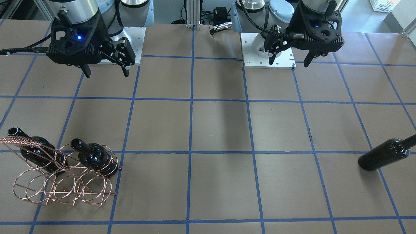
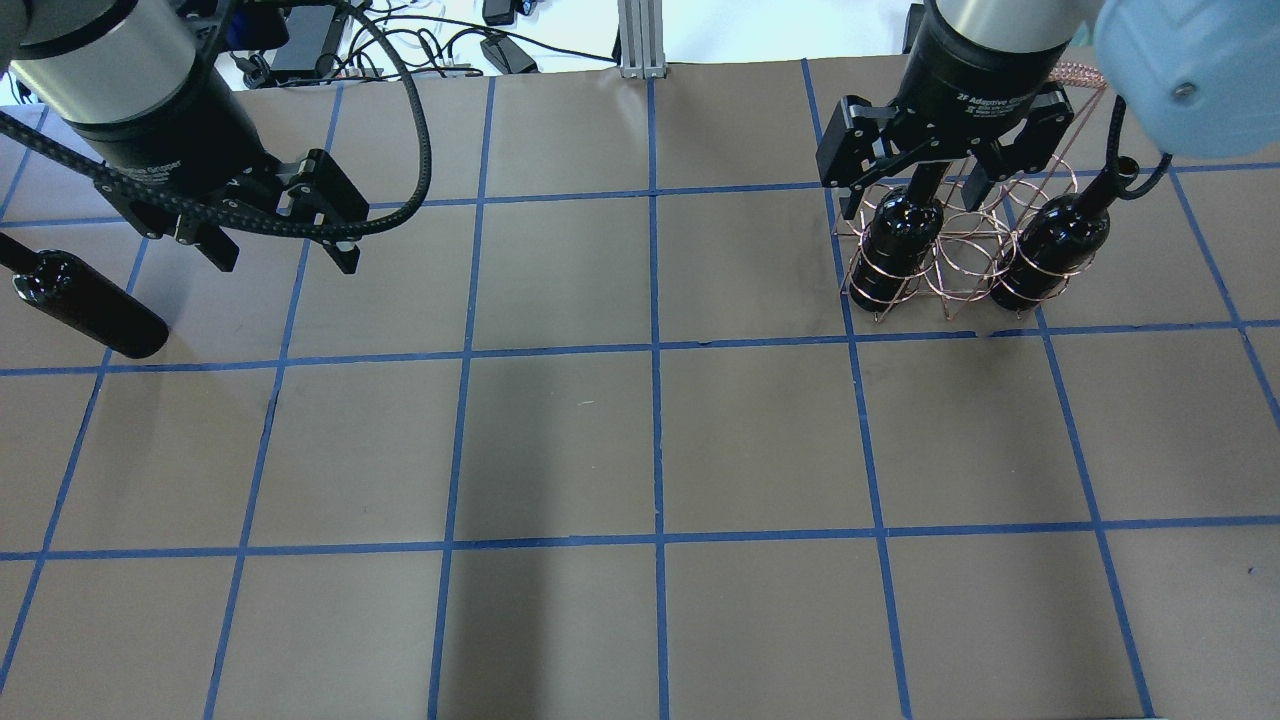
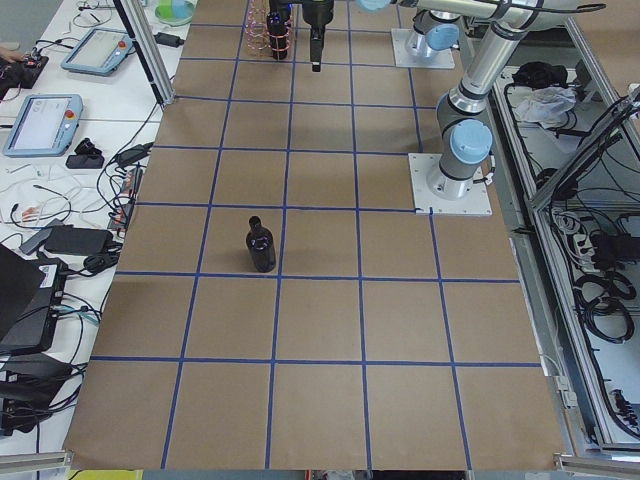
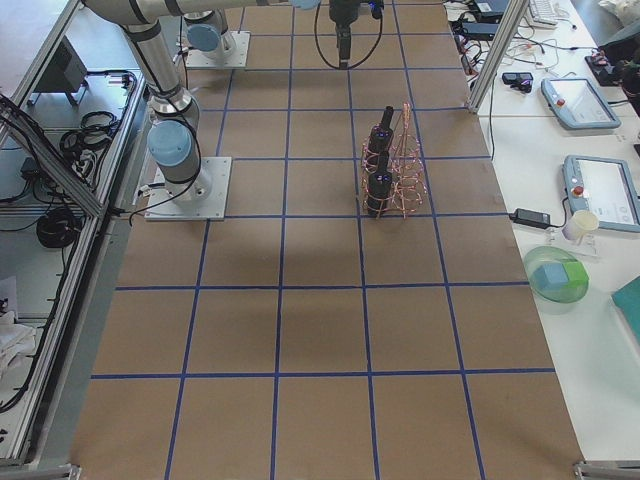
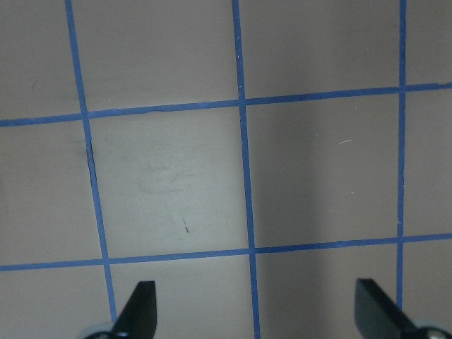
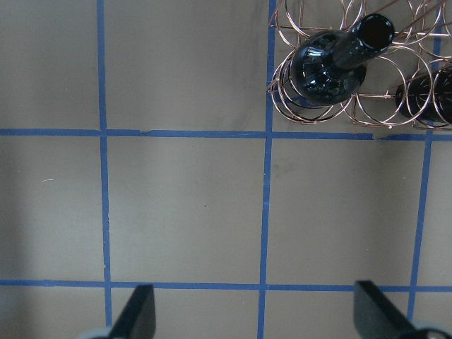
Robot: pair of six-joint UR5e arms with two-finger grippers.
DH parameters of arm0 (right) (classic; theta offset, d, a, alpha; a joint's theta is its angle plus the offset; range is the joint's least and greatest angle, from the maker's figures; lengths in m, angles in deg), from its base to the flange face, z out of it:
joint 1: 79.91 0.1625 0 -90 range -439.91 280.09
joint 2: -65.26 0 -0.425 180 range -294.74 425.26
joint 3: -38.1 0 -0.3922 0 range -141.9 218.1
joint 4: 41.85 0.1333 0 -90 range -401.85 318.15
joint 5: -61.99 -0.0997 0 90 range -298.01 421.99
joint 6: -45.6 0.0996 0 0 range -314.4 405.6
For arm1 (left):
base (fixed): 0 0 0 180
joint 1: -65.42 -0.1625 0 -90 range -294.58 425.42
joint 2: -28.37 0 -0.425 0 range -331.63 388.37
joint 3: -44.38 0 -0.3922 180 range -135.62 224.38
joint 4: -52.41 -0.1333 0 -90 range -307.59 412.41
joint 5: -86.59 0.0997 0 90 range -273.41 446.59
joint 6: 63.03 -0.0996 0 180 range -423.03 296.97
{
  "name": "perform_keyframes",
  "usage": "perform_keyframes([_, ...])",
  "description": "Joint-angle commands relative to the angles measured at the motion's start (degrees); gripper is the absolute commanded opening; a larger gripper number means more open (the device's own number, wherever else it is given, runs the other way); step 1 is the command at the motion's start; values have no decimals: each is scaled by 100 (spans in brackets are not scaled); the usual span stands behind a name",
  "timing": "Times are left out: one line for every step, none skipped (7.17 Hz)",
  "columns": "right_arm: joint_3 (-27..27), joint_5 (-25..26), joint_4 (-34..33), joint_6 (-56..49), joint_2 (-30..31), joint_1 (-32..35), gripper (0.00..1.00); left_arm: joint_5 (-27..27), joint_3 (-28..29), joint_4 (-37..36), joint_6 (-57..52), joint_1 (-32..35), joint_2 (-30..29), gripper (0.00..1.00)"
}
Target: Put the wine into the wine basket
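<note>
The copper wire wine basket (image 1: pixel 61 188) stands at the far right of the table in the overhead view (image 2: pixel 962 262). Two dark wine bottles (image 1: pixel 34 152) (image 1: pixel 94 157) stand upright in its rings, also seen in the right wrist view (image 6: pixel 328 63). A third dark wine bottle (image 2: pixel 85 305) stands alone at the table's left end (image 1: pixel 386 156) (image 3: pixel 262 245). My right gripper (image 2: pixel 912 200) hangs open and empty, high above the table beside the basket. My left gripper (image 2: pixel 287 263) hangs open and empty, to the right of the lone bottle.
Blue tape lines grid the brown table. The arms' white base plates (image 1: pixel 269 61) sit at the robot's side. Side benches hold tablets (image 3: pixel 40 120) and cables across the table from the arms' bases, and a green bowl (image 4: pixel 557 275).
</note>
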Motion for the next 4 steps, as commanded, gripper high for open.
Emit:
perform_keyframes([3,-2,-7,-11,2,-2,100,-3,-33,-3,-31,0,-4,100])
perform_keyframes([3,-2,-7,-19,2,-2,100,-3,-41,-3,-31,0,-21,100])
perform_keyframes([3,-2,-7,-11,2,6,100,-3,-41,5,-92,-9,-13,100])
perform_keyframes([55,-10,-15,-2,2,6,100,-3,-41,5,-119,-35,-21,100])
